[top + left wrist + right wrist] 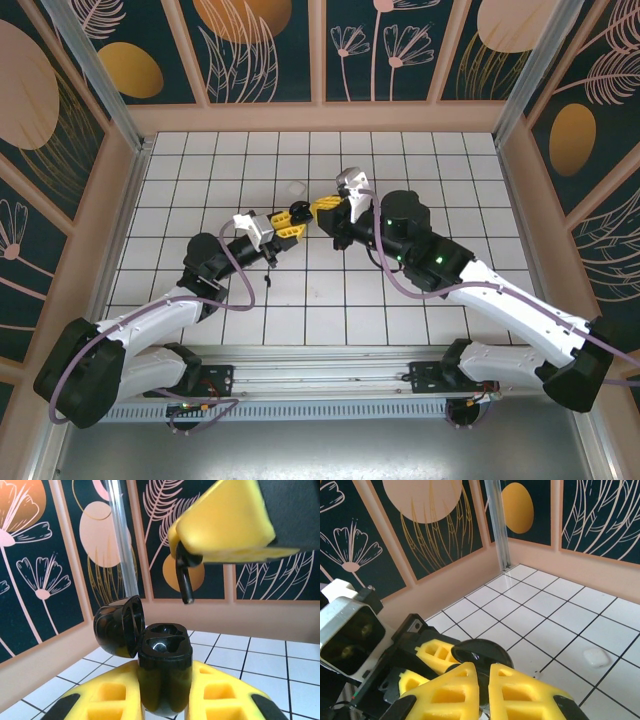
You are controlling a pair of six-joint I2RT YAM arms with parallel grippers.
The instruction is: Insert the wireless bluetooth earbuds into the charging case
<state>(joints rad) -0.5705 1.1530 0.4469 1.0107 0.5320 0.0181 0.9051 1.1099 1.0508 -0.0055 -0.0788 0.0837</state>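
Now my left gripper (pixel 165 700) is clamping the open charging case (pixel 164 655); right gripper (pixel 225 527) is pinching an earbud (pixel 185 582) at 12 o'clock; aligned descent next.

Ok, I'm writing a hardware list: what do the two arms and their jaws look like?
The white-shelled, black-jointed left arm and right arm each carry a mauve cable. The left gripper and right gripper have yellow wedge-shaped jaws with cut-out pockets.
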